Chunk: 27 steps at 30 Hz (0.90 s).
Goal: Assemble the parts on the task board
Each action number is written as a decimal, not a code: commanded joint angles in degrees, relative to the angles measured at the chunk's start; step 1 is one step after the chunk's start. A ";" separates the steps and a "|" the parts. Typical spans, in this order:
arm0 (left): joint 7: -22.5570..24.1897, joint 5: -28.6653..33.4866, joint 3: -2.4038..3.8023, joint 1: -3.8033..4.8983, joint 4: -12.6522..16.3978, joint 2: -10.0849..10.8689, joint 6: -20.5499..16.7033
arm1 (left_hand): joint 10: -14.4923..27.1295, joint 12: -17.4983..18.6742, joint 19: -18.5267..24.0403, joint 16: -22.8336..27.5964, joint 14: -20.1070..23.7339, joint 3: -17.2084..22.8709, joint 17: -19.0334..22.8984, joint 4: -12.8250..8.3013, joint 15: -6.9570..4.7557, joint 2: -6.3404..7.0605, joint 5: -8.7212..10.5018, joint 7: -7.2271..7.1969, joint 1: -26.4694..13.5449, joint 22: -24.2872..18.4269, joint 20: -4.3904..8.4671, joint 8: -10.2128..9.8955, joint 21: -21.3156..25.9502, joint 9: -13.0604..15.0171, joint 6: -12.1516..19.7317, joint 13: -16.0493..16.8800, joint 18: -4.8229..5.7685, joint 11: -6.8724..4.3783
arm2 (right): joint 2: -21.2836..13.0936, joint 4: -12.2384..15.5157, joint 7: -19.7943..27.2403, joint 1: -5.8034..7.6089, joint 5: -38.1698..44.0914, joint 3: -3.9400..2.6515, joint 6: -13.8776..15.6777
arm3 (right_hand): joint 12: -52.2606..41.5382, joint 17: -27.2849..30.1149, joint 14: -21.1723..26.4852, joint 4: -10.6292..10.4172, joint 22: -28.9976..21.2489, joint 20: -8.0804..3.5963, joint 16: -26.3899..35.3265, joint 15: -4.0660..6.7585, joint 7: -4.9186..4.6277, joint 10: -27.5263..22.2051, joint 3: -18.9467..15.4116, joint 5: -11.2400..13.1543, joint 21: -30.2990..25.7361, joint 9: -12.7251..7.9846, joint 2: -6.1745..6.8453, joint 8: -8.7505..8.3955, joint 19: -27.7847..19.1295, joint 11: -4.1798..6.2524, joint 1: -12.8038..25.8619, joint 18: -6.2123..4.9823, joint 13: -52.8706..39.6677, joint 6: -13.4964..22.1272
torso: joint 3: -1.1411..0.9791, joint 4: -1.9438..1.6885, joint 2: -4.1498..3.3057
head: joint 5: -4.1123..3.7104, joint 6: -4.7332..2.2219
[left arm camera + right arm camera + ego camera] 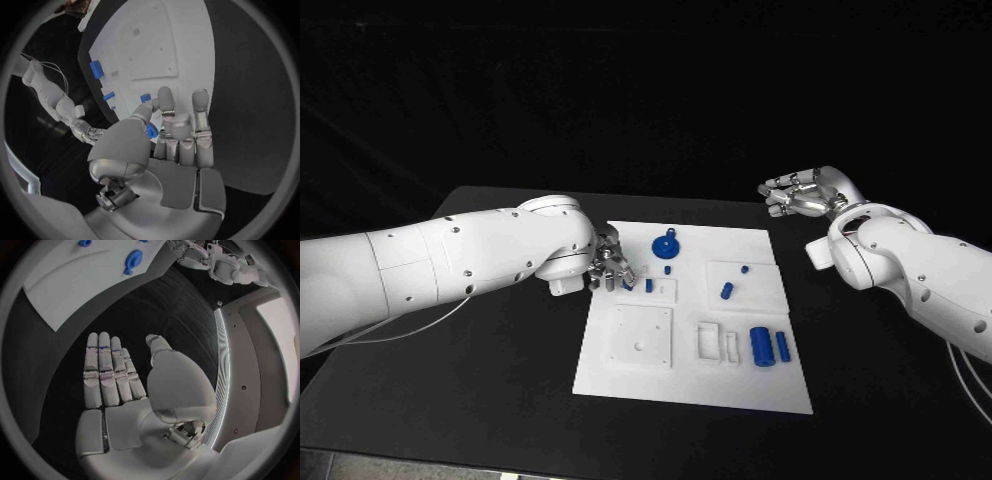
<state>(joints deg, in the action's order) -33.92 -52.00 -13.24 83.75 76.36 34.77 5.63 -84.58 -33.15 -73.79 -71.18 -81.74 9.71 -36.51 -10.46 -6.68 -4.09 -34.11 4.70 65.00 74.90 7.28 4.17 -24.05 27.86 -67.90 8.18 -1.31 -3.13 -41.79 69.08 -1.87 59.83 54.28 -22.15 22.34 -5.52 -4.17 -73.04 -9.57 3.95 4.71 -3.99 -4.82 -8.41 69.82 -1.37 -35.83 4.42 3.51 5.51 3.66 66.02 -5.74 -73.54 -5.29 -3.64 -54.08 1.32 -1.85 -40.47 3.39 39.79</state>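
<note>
From my head camera, the task board (692, 340) lay in the middle of the black table (488, 400). My left hand (607, 266) was at the board's left edge, pinching a small blue part (627, 283) down low over it. My right hand (803, 192) hung off past the board's far right corner, well apart from it, holding nothing. I counted one round blue knob (666, 244) near the far edge, one slanted blue peg (727, 290), and two blue bars (762, 345) standing side by side near the right. A few tiny blue bits sat by my left hand, maybe three, but they were too small to count well. I think most of the job was left, since most parts were lying loose.

From my left wrist, my thumb and a finger held the small blue part (152, 131), and the board (169, 45) was just past my fingertips.

From my right wrist, my right hand (119, 385) was only part open, fingers straight, with nothing in it.
</note>
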 commanded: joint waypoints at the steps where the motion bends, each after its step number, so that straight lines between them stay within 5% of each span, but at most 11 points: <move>1: -1.57 -0.05 -0.46 -0.46 0.05 -0.03 3.26 | -2.32 -0.27 0.26 -0.36 0.06 0.04 -0.04 0.43 -0.33 -0.50 0.59 -5.82 0.17 1.05 -0.18 0.04 -0.32 -0.16 -10.26 0.12 -0.77 -0.82 | -0.02 0.09 0.71 -0.04 0.00 -0.03 -0.70 | 0.30 0.07 0.24 -0.04 -0.09 -0.07 0.25 -0.02 -0.20 -0.52 0.21 -0.36 -0.15 -0.04 -0.15 -0.21 -0.41 0.03 -0.03 0.38 0.08 0.27 | 0.00 -0.01 0.00 | 0.00 0.04; 17: -1.28 1.03 -0.47 -0.46 -0.57 -0.41 4.43 | -2.23 -1.94 0.37 -2.68 -0.20 0.14 -3.28 3.71 -0.33 -2.60 1.69 -6.38 -1.96 1.07 -0.44 0.12 -0.62 -0.92 -12.18 2.96 -0.84 -1.07 | 0.03 0.03 0.70 -0.06 -0.01 -0.03 -0.69 | 0.30 0.07 0.24 -0.04 -0.09 -0.07 0.25 -0.02 -0.20 -0.52 0.21 -0.36 -0.15 -0.04 -0.15 -0.21 -0.41 0.03 -0.03 0.38 0.08 0.27 | -0.02 0.05 -0.05 | 0.06 0.18; 27: -1.12 1.60 -0.46 -0.46 -1.01 -0.52 5.04 | -2.26 -2.14 0.45 -3.47 -0.19 1.12 -4.39 2.83 -0.33 -3.66 1.30 -6.49 -3.94 1.07 -0.54 0.10 -0.91 -1.20 -12.83 4.86 -0.93 -1.17 | 0.14 -0.08 0.70 -0.11 -0.01 -0.03 -0.72 | 0.30 0.07 0.30 0.11 -0.09 -0.05 0.25 -0.05 -0.20 -0.59 0.38 -0.49 -0.14 -0.03 -0.14 -0.20 -0.45 0.02 0.09 0.37 0.08 0.17 | -0.01 0.00 -0.02 | -0.03 0.29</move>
<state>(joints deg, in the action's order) -33.93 -51.12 -13.19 83.87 75.36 34.36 7.77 -84.79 -34.97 -73.59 -74.32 -81.79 10.51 -40.86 -7.64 -6.63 -7.47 -32.62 4.49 61.37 74.93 7.07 4.18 -24.72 26.69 -68.47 12.97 -1.31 -2.94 -41.69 68.99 -1.83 59.76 54.22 -22.15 22.30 -5.52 -4.17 -73.04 -9.56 3.95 4.71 -3.99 -4.82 -8.41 69.61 -1.38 -36.17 4.42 3.51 5.51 3.66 66.02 -5.53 -73.54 -5.29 -3.65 -54.08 1.30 -1.83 -40.51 3.38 40.03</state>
